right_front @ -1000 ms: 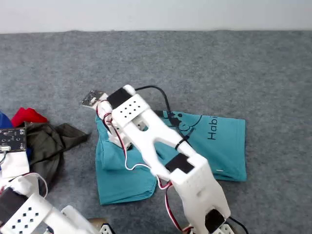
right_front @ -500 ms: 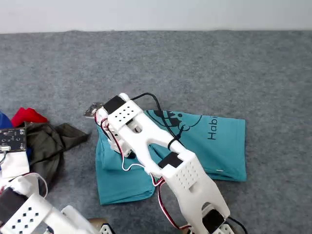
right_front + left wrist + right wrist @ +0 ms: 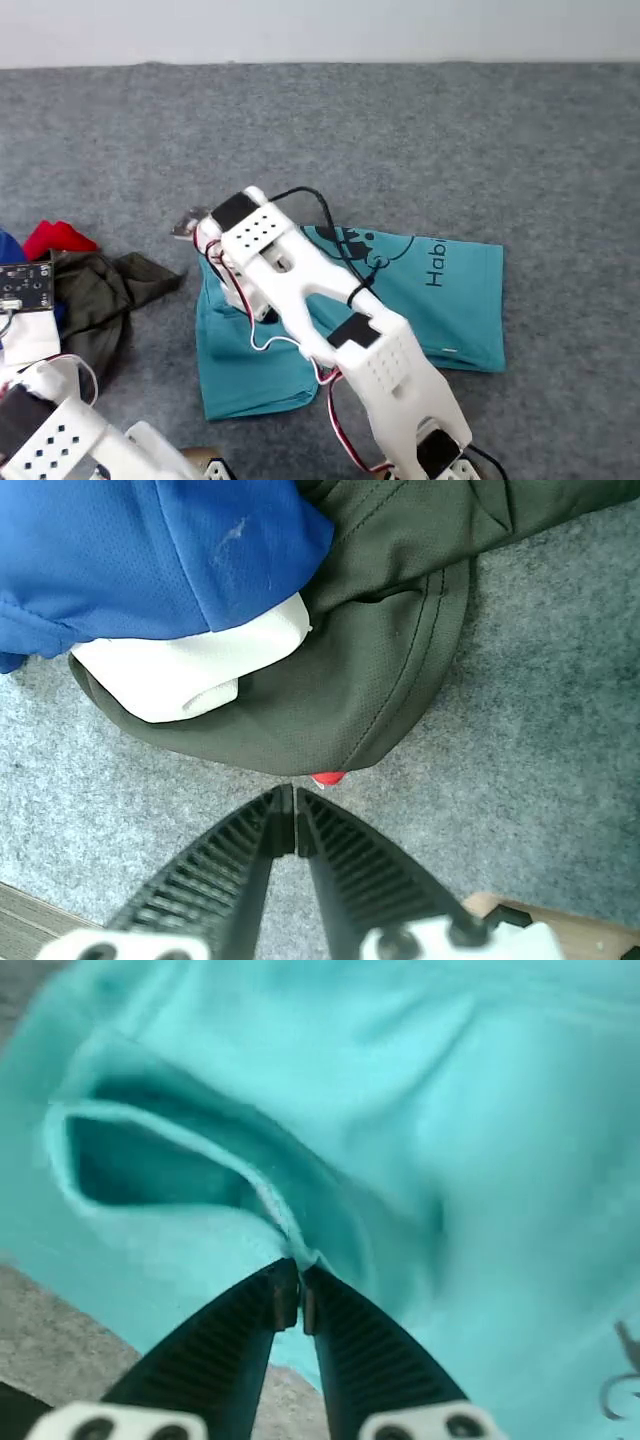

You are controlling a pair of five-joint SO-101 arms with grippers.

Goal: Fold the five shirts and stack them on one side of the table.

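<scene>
A teal shirt (image 3: 440,290) with dark print lies spread on the grey carpet, its left part bunched under the right arm (image 3: 300,290). My right gripper (image 3: 292,1285) is shut, pinching a raised fold of the teal shirt (image 3: 450,1110) beside an open sleeve. At the table's left lies a heap of shirts: olive (image 3: 95,300), red (image 3: 55,238) and a sliver of blue (image 3: 5,245). My left gripper (image 3: 295,825) hangs shut and empty just off the olive shirt (image 3: 370,660), which wraps a white shirt (image 3: 190,665) under a blue one (image 3: 150,550). A red tip (image 3: 328,778) peeks out.
The left arm's body (image 3: 50,435) sits at the near left corner, with a small circuit board (image 3: 25,285) above it. Bare grey carpet (image 3: 400,140) stretches behind and to the right of the teal shirt up to the white wall.
The right arm has drawn back a little toward the near side and sunk onto the teal shirt's left part. The left arm and the heap stay as they were.
</scene>
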